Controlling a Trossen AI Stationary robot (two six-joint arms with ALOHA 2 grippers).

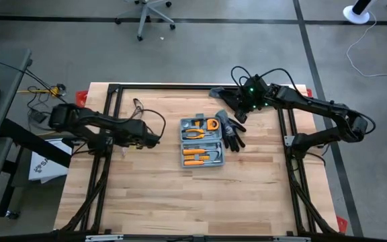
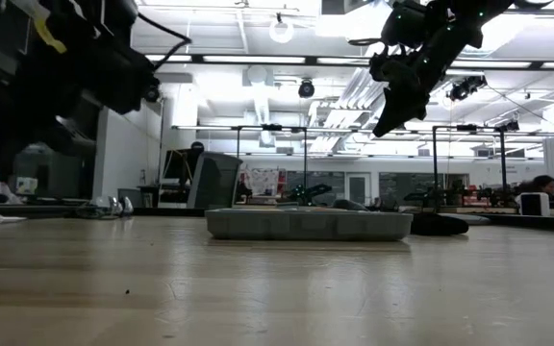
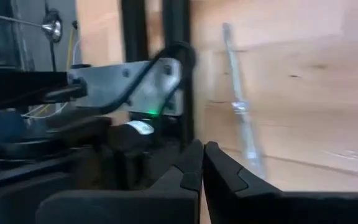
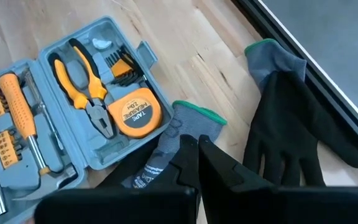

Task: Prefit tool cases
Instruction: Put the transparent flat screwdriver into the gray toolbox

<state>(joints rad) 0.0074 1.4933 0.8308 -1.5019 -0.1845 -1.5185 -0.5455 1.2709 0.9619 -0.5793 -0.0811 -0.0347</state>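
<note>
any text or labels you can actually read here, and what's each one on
"TAPE": printed on the round orange tape measure in the open tool case.
Smaller print under that word: too small to read.
White sheet beside the table's left edge: dark printing, too blurred to read.
Nothing readable on the gloves.

Matt grey-blue plastic tool case (image 4: 61, 112); knit cloth gloves (image 4: 291, 118); pale wood table (image 1: 153, 195).

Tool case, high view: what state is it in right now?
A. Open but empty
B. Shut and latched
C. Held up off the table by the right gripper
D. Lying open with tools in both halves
D: the tool case lies open flat on the table, with orange-handled tools in both halves, beside the work gloves; neither gripper touches it.
</note>
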